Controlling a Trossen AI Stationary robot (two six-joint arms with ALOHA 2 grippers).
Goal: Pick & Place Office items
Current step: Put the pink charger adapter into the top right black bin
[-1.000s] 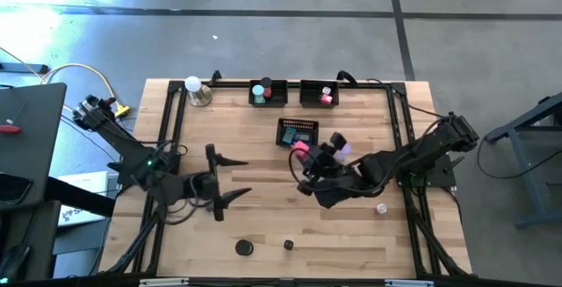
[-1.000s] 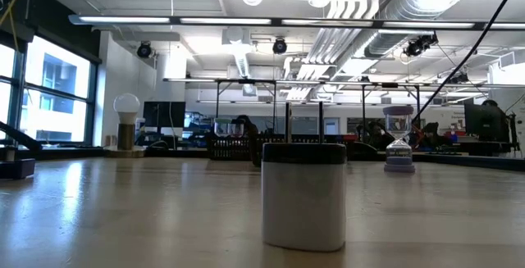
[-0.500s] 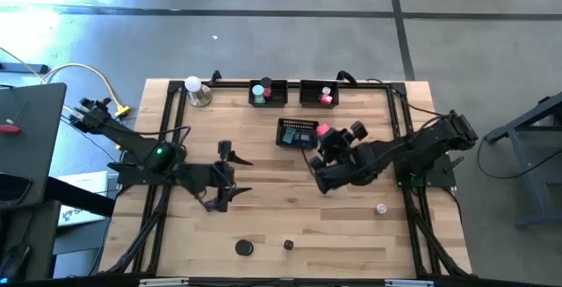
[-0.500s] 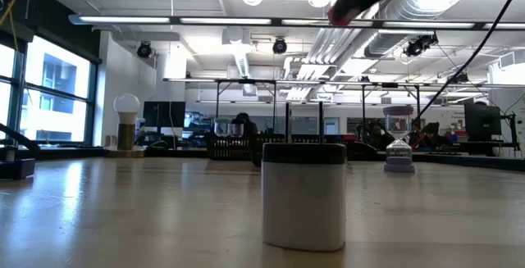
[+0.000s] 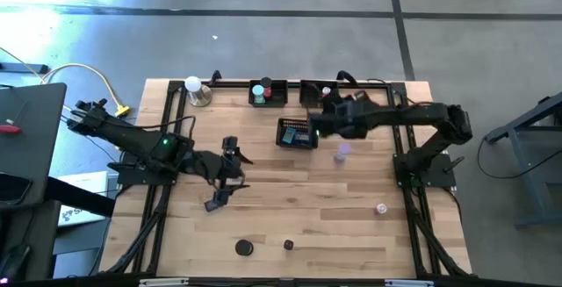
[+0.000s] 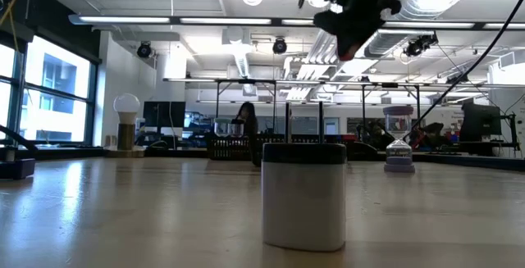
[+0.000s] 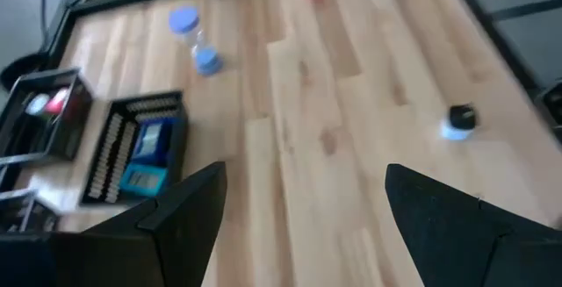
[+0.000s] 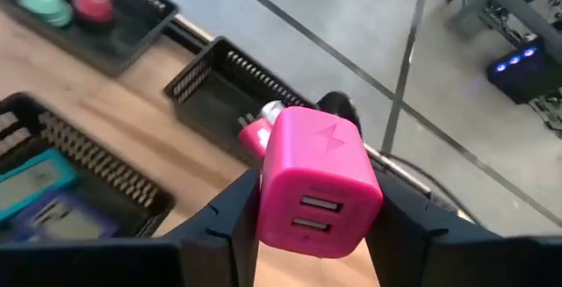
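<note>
High view: the right gripper sits at upper centre of the frame, over the table's far edge between the middle mesh tray and the right-hand tray. The left gripper hangs left of centre, fingers spread, holding nothing. A lavender hourglass piece lies right of the middle tray, a small pink-capped piece at lower right, a black disc and a small dark piece near the bottom edge.

Low view: a dark-topped white plug charger fills the centre foreground; the hourglass stands behind it to the right; the right gripper shows at the top centre with a pink thing in it.

Left wrist view: both dark fingers stand wide apart along the bottom, bare wood between them; the middle tray with blue and teal pieces is at left.

Right wrist view: the fingers are clamped on a pink cube charger at frame centre, above the right-hand tray.
</note>
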